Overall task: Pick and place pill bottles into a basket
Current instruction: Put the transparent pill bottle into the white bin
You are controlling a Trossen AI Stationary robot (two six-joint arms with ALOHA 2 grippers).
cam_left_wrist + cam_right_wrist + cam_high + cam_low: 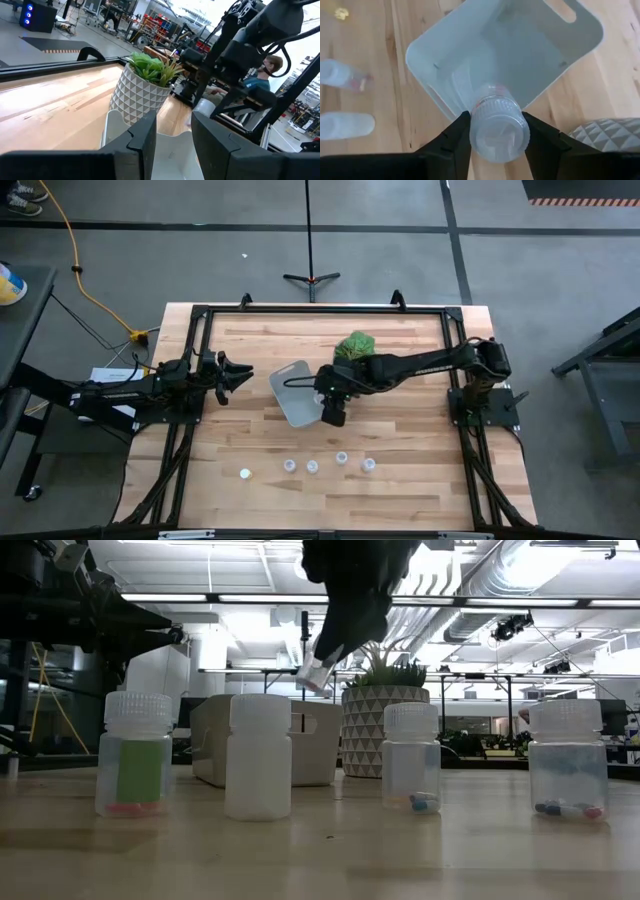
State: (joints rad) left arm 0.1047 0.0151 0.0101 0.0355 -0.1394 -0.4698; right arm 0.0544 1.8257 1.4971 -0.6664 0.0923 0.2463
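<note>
**Bottle held over the basket's rim, five more on the table**

In the high view the held pill bottle (496, 129) is hidden under the right gripper (333, 412); the right wrist view shows the fingers clamped on its sides, cap toward the camera, above the near wall of the basket (291, 392) at frame centre. In the low view the bottle (313, 673) hangs tilted at upper centre, the arm above cut off. The left gripper (238, 375) waits left of the basket, jaws apart. Five bottles (312, 467) stand along the lower middle. A potted plant (355, 345) sits just behind the right arm.
</note>
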